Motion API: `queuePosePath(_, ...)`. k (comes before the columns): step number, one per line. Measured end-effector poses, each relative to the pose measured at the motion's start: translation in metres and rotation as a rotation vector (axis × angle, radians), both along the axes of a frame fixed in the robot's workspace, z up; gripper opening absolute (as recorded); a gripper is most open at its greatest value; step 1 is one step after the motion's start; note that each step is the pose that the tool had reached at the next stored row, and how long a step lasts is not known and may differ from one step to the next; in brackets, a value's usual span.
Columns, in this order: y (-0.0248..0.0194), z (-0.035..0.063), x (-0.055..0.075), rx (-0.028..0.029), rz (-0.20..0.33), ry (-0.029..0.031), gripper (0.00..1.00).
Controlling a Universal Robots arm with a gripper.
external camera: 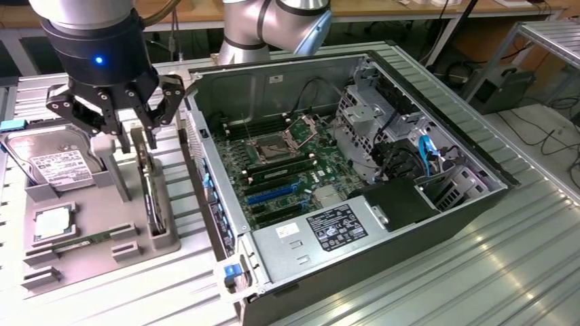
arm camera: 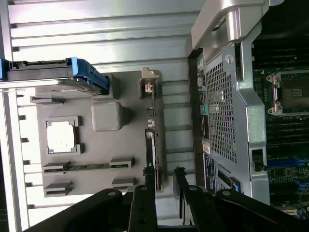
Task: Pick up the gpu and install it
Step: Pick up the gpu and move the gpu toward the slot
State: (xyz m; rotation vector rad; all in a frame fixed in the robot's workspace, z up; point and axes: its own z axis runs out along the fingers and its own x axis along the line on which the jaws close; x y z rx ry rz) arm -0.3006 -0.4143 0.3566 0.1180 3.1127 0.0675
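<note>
A: Where is the gpu (external camera: 154,197) to be found?

B: It is seen standing on edge in a slot of the grey holder tray (external camera: 136,248), along the tray's three o'clock side on the exterior view's clock face. The tray is set on the metal table (external camera: 471,272), just beside the open computer case (external camera: 272,81), at about nine o'clock of it.

A: And how is the gripper (external camera: 136,144) placed?

B: It is lowered over the card's far end, at about one o'clock of the tray. Its fingers are spread apart, and the card's upper edge appears to be taken between them. In the wrist view, the gripper (arm camera: 163,170) is shown with a clear gap between one finger and the gpu (arm camera: 150,142). Whether the other finger is touched cannot be told. No squeeze is seen.

A: What else is carried by the tray (arm camera: 108,145)?

B: A hard drive (external camera: 54,159) is propped at eleven o'clock, a processor chip (external camera: 54,223) is laid at eight o'clock, and a green memory stick (external camera: 86,241) is seated at six o'clock.

A: And inside the case (arm camera: 227,111)?

B: The motherboard (external camera: 290,170) is exposed, with its processor socket (external camera: 272,151) left open.
</note>
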Motion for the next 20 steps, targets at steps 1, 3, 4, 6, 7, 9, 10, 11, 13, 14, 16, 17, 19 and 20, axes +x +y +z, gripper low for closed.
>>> queuePosePath(1,0.0000,-0.0010,0.000,0.0000,0.000,-0.0001,0.36)
queuePosePath(3,-0.0008,-0.0075,-0.002,-0.0003,0.000,0.0002,0.42)
queuePosePath(4,-0.0014,-0.0102,-0.004,-0.0003,0.000,0.0002,0.42)
queuePosePath(6,-0.0023,-0.0147,-0.005,-0.0002,0.000,0.0001,0.42)
queuePosePath(7,-0.0028,-0.0168,-0.006,-0.0002,0.000,0.0001,0.42)
queuePosePath(9,-0.0037,-0.0208,-0.008,-0.0002,0.000,0.0001,0.42)
queuePosePath(10,-0.0039,-0.0226,-0.008,-0.0002,0.000,0.0002,0.42)
queuePosePath(11,-0.0044,-0.0262,-0.008,-0.0002,0.000,0.0002,0.42)
queuePosePath(13,-0.0050,-0.0305,-0.008,-0.0002,0.000,0.0001,0.42)
queuePosePath(14,-0.0053,-0.0327,-0.008,-0.0003,0.000,0.0002,0.42)
queuePosePath(16,-0.0054,-0.0377,-0.008,-0.0002,0.000,0.0001,0.42)
queuePosePath(17,-0.0054,-0.0398,-0.008,-0.0001,0.000,0.0000,0.42)
queuePosePath(19,-0.0054,-0.0435,-0.008,-0.0002,0.000,0.0001,0.42)
queuePosePath(20,-0.0054,-0.0456,-0.008,-0.0002,0.000,0.0001,0.42)
